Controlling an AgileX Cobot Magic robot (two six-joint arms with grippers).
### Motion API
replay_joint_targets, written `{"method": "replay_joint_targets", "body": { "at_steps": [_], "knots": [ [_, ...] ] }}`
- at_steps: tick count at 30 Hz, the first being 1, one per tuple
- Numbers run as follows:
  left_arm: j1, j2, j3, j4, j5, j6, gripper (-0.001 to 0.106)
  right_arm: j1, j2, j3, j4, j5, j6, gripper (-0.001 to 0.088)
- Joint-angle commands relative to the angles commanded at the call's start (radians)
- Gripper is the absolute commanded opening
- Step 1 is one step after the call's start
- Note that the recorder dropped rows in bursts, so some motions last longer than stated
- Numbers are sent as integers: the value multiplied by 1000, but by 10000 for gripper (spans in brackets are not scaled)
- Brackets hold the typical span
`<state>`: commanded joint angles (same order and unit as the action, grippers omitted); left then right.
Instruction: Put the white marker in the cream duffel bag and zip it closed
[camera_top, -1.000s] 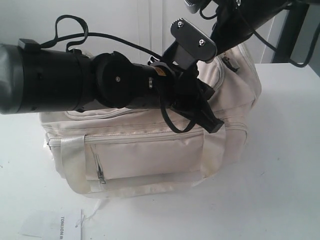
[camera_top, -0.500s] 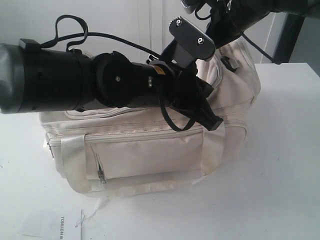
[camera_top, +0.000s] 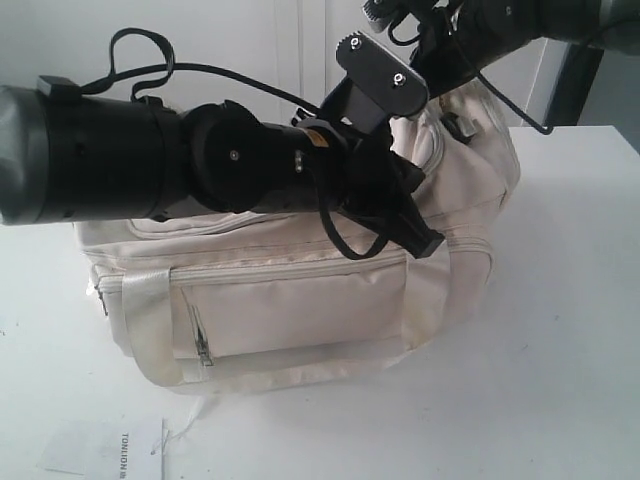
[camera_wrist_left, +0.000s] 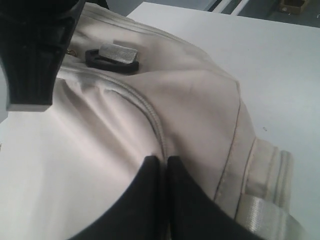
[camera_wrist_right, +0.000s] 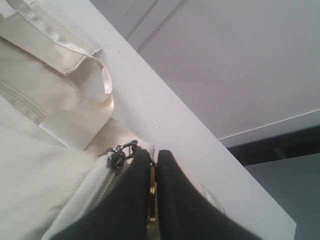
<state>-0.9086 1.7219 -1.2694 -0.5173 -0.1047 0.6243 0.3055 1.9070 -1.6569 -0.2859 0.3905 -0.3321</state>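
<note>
The cream duffel bag (camera_top: 300, 300) lies on the white table, its front pocket facing the exterior camera. My left gripper (camera_top: 425, 243) reaches across its top; in the left wrist view its jaws (camera_wrist_left: 164, 161) are shut on the bag's fabric (camera_wrist_left: 190, 100) at the curved zip seam. At the bag's far right end, my right gripper (camera_wrist_right: 152, 154) is shut on a brass zip pull, beside the dark slider (camera_wrist_right: 117, 156). One ribbed finger of the right gripper (camera_wrist_left: 30, 60) shows near a dark end ring (camera_wrist_left: 112, 57). The white marker is out of view.
A paper label (camera_top: 120, 445) lies on the table (camera_top: 560, 330) in front of the bag. The webbing handle (camera_wrist_right: 95, 95) hangs over the bag's front. A dark post (camera_top: 575, 85) stands at the back right. The left arm's thick body (camera_top: 120, 160) covers the bag's top.
The right arm has shifted left and slightly down at the bag's end, and the bag's right end has followed a little to the left. The left gripper has barely moved.
</note>
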Motion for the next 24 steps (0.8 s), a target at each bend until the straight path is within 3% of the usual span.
{"method": "replay_joint_targets", "body": {
  "at_steps": [6,8,11,17,24],
  "knots": [
    [0,0,0,-6,-7,0,553,0,-11,0,6,31,10,593],
    [0,0,0,-6,-18,0,670,0,-21,0,4,33,29,694],
    [0,-2,0,-6,-20,0,744,0,-48,0,4,47,69,702],
    [0,-49,0,-6,-6,0,745,-4,-113,0,0,133,147,696],
    [0,-105,0,-6,86,0,745,-6,-168,2,33,345,181,588]
  ]
}}
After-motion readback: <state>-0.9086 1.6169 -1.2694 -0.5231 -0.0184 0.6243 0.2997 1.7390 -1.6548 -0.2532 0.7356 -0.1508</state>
